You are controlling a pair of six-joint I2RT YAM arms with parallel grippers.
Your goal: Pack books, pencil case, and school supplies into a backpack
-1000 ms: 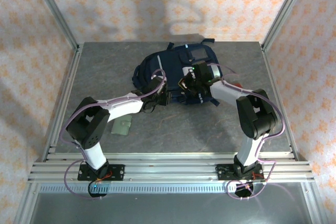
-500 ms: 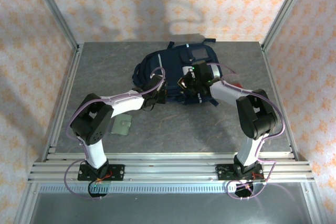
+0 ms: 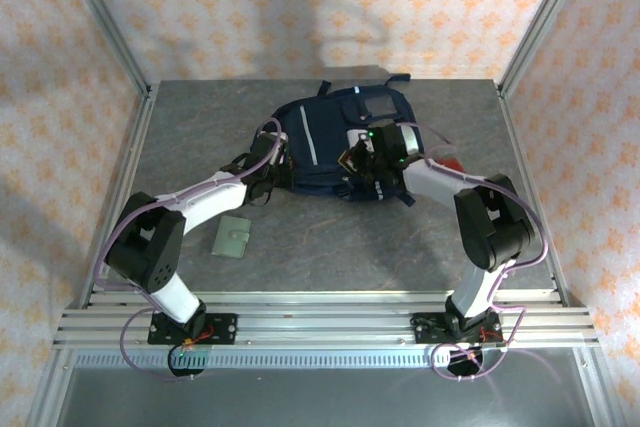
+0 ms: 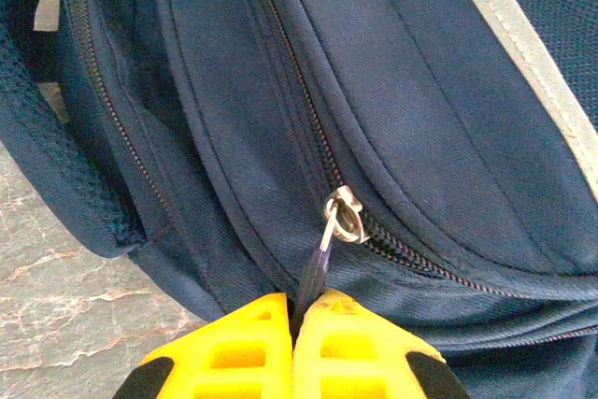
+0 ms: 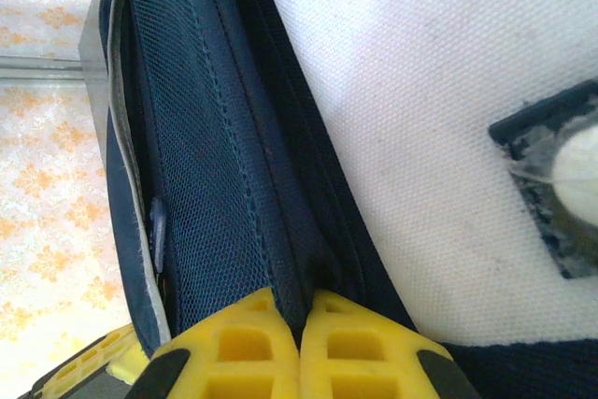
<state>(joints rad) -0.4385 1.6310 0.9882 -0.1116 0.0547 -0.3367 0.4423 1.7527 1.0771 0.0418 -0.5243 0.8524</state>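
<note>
Zipper work looks like the step in hand: the left gripper (image 4: 291, 313), fingers pressed together, pinches the zipper pull (image 4: 316, 259) hanging from the metal slider (image 4: 344, 215) on the navy backpack (image 3: 325, 132), which lies flat toward the far side of the table (image 3: 330, 257). The right gripper (image 5: 301, 310), also pressed shut, clamps a dark seam fold beside the white front patch (image 5: 420, 119), anchoring the bag. A good pull likely follows the zipper track with the fabric kept taut, so the slider does not snag. The pale green wallet (image 3: 232, 238) lies near the left arm, and a small red item (image 3: 452, 163) peeks out beside the right arm; neither blocks the zipper.
</note>
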